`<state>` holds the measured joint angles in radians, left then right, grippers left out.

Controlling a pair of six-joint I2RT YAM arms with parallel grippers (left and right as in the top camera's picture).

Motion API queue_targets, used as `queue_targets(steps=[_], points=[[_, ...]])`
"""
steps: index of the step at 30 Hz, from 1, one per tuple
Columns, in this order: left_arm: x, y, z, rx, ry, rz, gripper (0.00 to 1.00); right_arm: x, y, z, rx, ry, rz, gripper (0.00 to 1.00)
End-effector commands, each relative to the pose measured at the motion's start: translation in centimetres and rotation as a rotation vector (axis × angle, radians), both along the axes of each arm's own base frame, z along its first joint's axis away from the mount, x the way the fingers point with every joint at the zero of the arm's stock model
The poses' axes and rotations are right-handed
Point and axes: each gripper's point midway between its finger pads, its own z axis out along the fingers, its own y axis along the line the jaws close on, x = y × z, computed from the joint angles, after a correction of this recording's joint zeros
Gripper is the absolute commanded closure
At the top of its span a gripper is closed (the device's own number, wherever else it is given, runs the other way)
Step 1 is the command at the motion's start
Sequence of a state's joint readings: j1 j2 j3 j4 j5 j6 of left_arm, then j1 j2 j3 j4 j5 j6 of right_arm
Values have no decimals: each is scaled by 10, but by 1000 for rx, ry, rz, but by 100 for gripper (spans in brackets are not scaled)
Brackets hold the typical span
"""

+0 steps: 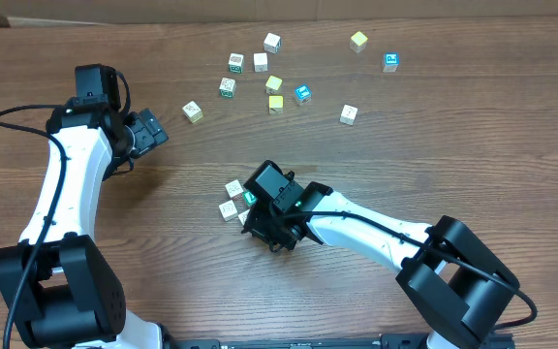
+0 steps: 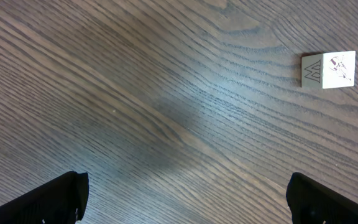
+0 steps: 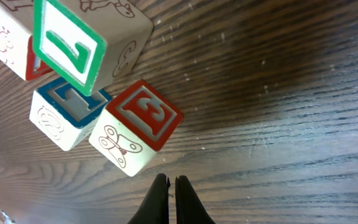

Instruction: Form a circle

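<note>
Item: your right gripper, pinched shut and empty, sits just beside the circle, likely for nudging cubes; left gripper, spread wide, holds nothing, well apart.

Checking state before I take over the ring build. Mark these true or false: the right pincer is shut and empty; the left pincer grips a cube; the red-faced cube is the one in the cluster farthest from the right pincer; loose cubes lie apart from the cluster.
1. The right pincer is shut and empty. True.
2. The left pincer grips a cube. False: it is open and empty above bare table, and a lone cube lies well clear of it.
3. The red-faced cube is the one in the cluster farthest from the right pincer. False: it is the nearest, and the green-faced cube lies beyond it.
4. Loose cubes lie apart from the cluster. True: they are scattered across the far side of the table.
</note>
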<state>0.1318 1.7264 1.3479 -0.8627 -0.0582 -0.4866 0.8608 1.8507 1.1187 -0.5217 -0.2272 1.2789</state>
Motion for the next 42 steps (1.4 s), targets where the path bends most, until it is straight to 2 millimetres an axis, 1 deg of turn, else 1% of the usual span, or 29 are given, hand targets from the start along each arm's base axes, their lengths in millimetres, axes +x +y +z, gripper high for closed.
queue_targets(steps=[1, 4, 11, 14, 16, 18, 22, 26, 29, 31, 36, 42], points=[[5, 2, 3, 15, -11, -5, 0, 1, -1, -7, -20, -13, -16, 96], [5, 2, 3, 16, -11, -5, 0, 6, -3, -8, -35, -37, -27, 96], [5, 2, 3, 16, -11, -5, 0, 6, -5, -12, -43, -42, -30, 96], [5, 2, 3, 15, -11, -6, 0, 6, -5, -17, -48, -38, -31, 96], [5, 2, 3, 15, -11, -6, 0, 3, -4, -23, -48, -17, -24, 96], [5, 2, 3, 16, -11, -5, 1, 1, -2, -25, -40, -3, -18, 96], [5, 2, 3, 16, -11, -5, 1, 4, 1, -24, -24, -10, -18, 96], [5, 2, 3, 16, -11, -5, 0, -1, 5, -21, 0, 13, -4, 96], [5, 2, 3, 16, -10, -5, 0, -2, 13, -13, 35, 5, 49, 96], [5, 2, 3, 15, -11, -5, 0, 0, 17, -2, 54, -22, 87, 96], [5, 2, 3, 16, -11, -5, 0, 3, 20, 21, 44, -108, 120, 96], [5, 2, 3, 15, -11, -5, 0, 7, 48, 42, 119, -279, 329, 96]])
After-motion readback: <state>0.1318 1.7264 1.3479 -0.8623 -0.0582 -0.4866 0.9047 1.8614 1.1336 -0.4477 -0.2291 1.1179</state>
